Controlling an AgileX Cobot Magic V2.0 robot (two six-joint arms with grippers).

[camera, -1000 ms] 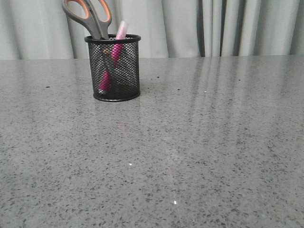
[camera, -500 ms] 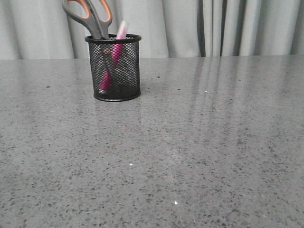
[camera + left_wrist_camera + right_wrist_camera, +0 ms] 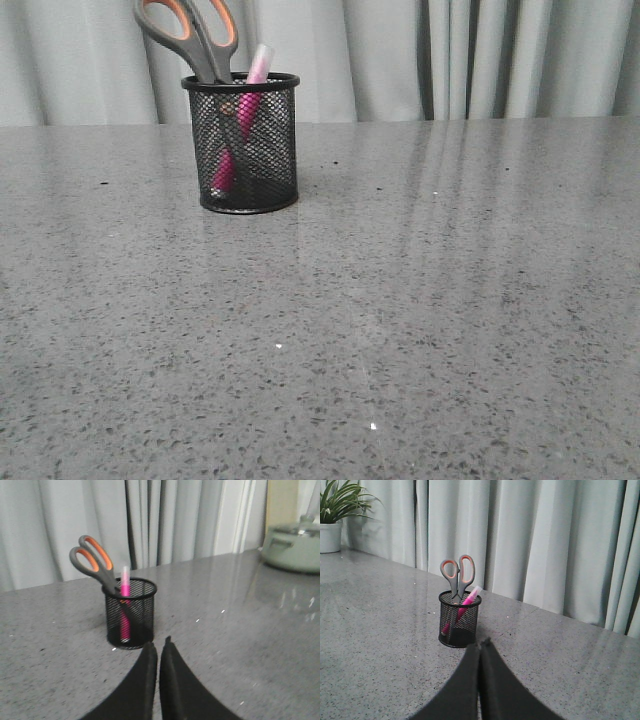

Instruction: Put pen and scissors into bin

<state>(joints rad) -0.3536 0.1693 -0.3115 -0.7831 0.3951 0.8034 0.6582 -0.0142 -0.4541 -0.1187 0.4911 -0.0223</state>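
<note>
Nothing much has moved since 1 second ago: the bin sits a tiny bit lower and more to the right in the front view, which looks like a small camera wobble and not a push.

The bin stands upright on the grey speckled surface, far back and to the left. The scissors stand in it blades down, with the handle loops sticking up over the rim. The pen leans in it too, cap up, just beside the scissors.

The left end effector is pinched closed and holds nothing. The right end effector is pinched closed too, with nothing in it. Both hang back from the bin, apart from it.

Both things look to be in the bin, so the job seems done. The next move probably asks only for the arms to stay clear and not bump the bin.

No words, brands or labels can be read on anything.
</note>
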